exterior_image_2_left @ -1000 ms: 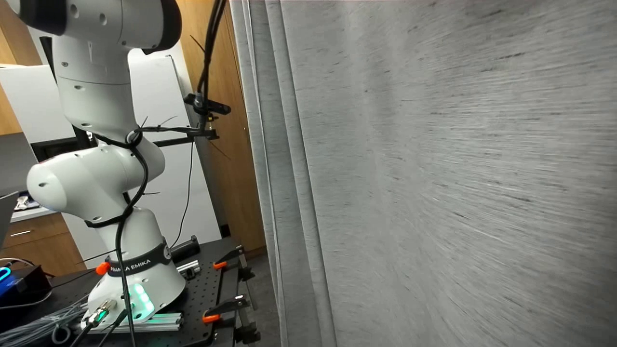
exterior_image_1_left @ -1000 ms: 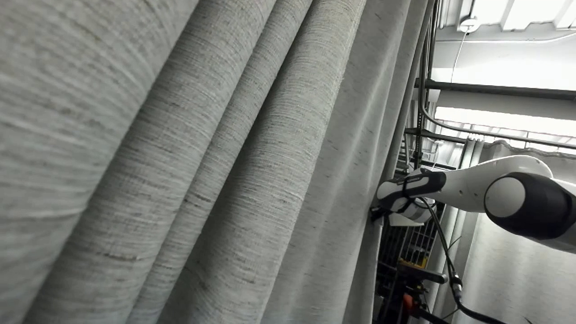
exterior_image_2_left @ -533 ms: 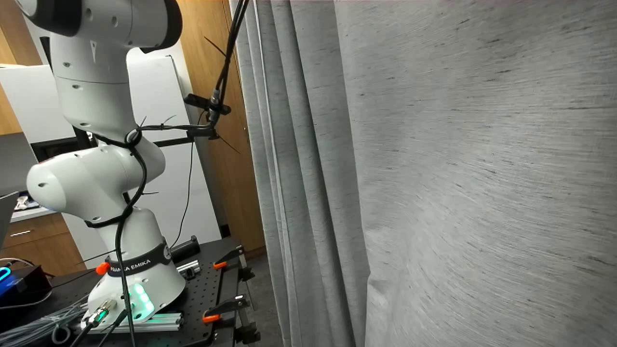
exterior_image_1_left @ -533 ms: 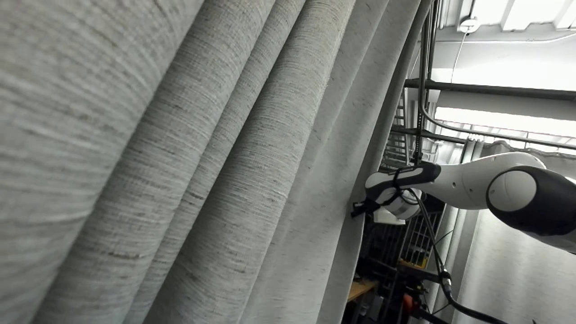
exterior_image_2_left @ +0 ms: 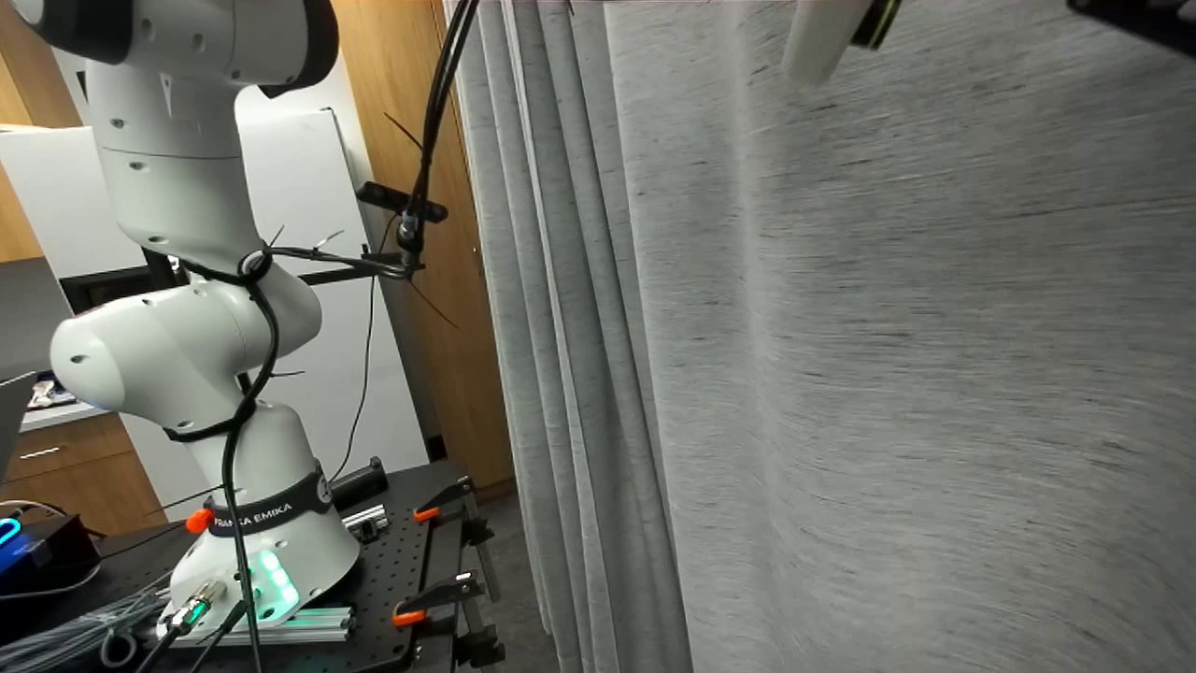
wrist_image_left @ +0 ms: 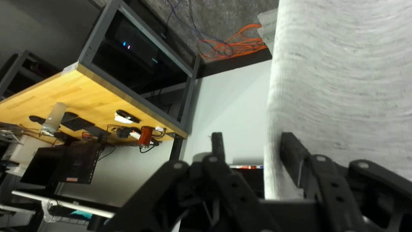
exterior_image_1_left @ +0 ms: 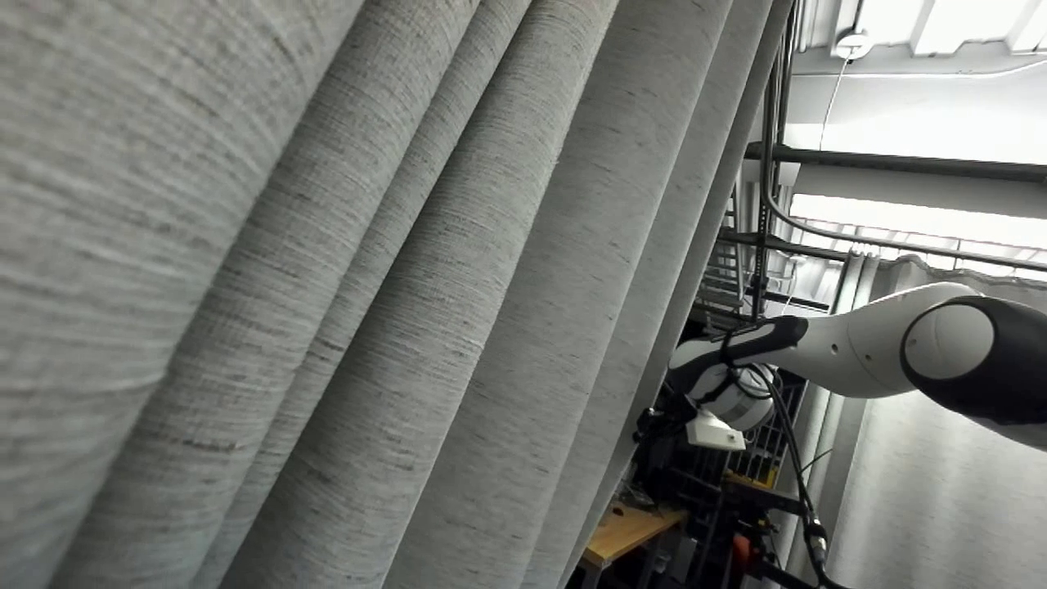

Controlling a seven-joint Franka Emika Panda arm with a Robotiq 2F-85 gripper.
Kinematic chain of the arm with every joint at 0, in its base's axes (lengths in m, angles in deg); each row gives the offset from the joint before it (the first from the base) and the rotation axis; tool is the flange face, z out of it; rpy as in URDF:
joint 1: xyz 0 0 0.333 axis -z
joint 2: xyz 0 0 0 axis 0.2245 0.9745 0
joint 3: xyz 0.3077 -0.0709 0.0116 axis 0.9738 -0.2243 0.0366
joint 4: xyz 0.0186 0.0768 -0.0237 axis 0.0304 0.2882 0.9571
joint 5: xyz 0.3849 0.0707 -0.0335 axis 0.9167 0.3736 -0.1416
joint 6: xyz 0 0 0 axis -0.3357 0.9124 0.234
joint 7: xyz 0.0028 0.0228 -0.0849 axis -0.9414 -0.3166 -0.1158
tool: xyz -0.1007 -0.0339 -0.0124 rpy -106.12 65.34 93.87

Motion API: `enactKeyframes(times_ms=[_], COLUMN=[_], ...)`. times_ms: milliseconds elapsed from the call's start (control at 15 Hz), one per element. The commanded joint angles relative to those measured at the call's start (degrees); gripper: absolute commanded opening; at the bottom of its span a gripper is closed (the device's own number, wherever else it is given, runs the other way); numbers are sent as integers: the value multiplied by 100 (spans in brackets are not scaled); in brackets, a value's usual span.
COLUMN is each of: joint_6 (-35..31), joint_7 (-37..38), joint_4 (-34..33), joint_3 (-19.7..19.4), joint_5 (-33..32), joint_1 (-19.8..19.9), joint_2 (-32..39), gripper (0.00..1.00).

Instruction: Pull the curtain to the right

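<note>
Dark metal beams [exterior_image_1_left: 908,163] are shown at the right of an exterior view, with a whitish hanging drape [exterior_image_1_left: 941,499] behind the white and black jointed robot arm [exterior_image_1_left: 859,348]. Most of the left is filled by the very large light grey woven curtain [exterior_image_1_left: 442,311], hung in deep slanting pleats. With the arm's end set by the cloth's free edge, the grasp and rightward pull are judged to be done and the cloth to be just let go; whether any travel is gained cannot be told.

In an exterior view, the arm's foot [exterior_image_2_left: 318,565] is seen on a black perforated surface [exterior_image_2_left: 388,575] beside black clamps with orange tips [exterior_image_2_left: 444,591], shown nowhere else. The curtain is hung at the right, its narrow folds gathered near a tall brown wooden panel [exterior_image_2_left: 462,374]; only a cropped pale part [exterior_image_2_left: 827,37] and a dark part [exterior_image_2_left: 1149,23] are caught at the top.

By the wrist view alone the black two-fingered pincer [wrist_image_left: 252,143] is made legible: its fingers [wrist_image_left: 292,154] are spread and nothing is gripped, though the curtain's edge is seen in the gap, close to one finger; contact cannot be confirmed. Coiled orange cable [wrist_image_left: 238,46] on the grey floor [wrist_image_left: 222,14] is shown only there, as is most of a light wooden surface [wrist_image_left: 87,96].
</note>
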Motion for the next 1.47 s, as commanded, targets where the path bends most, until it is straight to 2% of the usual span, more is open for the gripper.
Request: enactKeyframes(times_ms=[0, 67, 200, 267, 333, 667, 1000, 1067, 1267, 1400], joint_6=[170, 175, 184, 167, 173, 163, 214, 211, 173, 167], joint_7=[-214, -251, -350, -385, -428, -525, -739, -575, -233, 121], joint_4=[662, 826, 1173, 1382, 1564, 2550, 3396, 3574, 4044, 4308], joint_3=[6, 16, 30, 23, 165, 587, 997, 413, 287, 267], joint_5=[40, 61, 96, 102, 99, 281, 915, 778, 417, 12], joint_1=[18, -6, -95, -186, -136, -441, -981, -1789, -2425, -2666], joint_2=[-475, -601, -909, -1105, -1298, -2219, -2997, -3167, -3610, -3869], gripper=[80, 88, 100, 100, 100, 100, 100, 100, 100, 100])
